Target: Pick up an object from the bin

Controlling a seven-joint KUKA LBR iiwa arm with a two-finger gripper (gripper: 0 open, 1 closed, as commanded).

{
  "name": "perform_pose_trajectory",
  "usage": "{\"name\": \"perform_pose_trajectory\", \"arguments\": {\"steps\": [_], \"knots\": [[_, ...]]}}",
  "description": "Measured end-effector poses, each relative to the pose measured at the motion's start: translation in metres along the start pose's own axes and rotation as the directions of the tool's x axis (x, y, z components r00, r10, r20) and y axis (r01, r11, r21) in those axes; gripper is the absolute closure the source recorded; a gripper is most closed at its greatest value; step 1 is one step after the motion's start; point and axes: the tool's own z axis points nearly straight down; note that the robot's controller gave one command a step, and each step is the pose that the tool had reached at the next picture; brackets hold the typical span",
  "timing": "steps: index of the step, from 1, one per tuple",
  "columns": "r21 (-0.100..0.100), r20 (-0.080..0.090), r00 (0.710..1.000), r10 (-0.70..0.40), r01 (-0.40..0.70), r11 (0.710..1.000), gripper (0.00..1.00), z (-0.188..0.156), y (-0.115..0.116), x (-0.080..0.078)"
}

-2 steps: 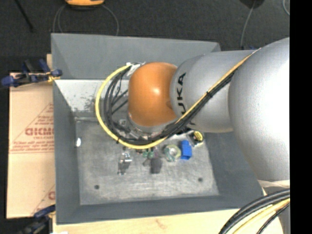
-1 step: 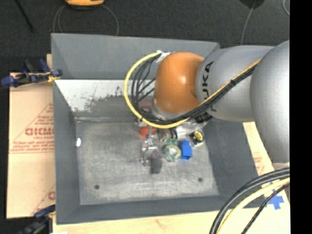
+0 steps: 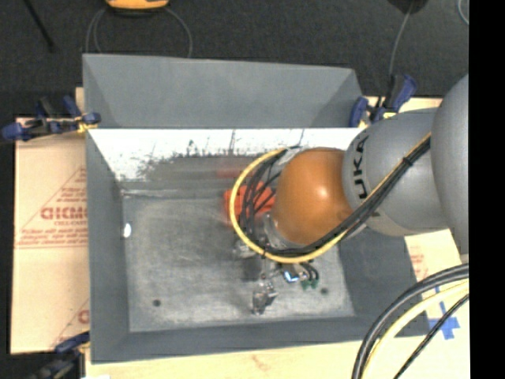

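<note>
My gripper [image 3: 262, 293] hangs low over the bin floor, right of the middle and close to the front wall, pointing down below the orange dome. A red-orange thing [image 3: 234, 200] lies just behind it toward the back wall, mostly hidden by the cables and dome. A small green and blue bit [image 3: 309, 279] shows right beside the gripper's body; I cannot tell whether it lies loose on the floor.
A small white speck [image 3: 126, 230] sits near the left wall, and a dark spot [image 3: 156, 302] marks the floor at the front left. The arm and its dome cover the bin's right half.
</note>
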Motion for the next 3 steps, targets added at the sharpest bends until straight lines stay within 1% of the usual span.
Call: {"name": "perform_pose_trajectory", "arguments": {"steps": [1,2,3], "knots": [[0.001,0.013,0.990,-0.140,0.140,0.990,0.00,0.020,-0.061,-0.020],[0.004,0.019,0.990,-0.137,0.137,0.991,1.00,0.018,-0.061,-0.023],[0.014,0.024,0.951,-0.308,0.308,0.951,1.00,0.018,-0.047,0.008]]}}
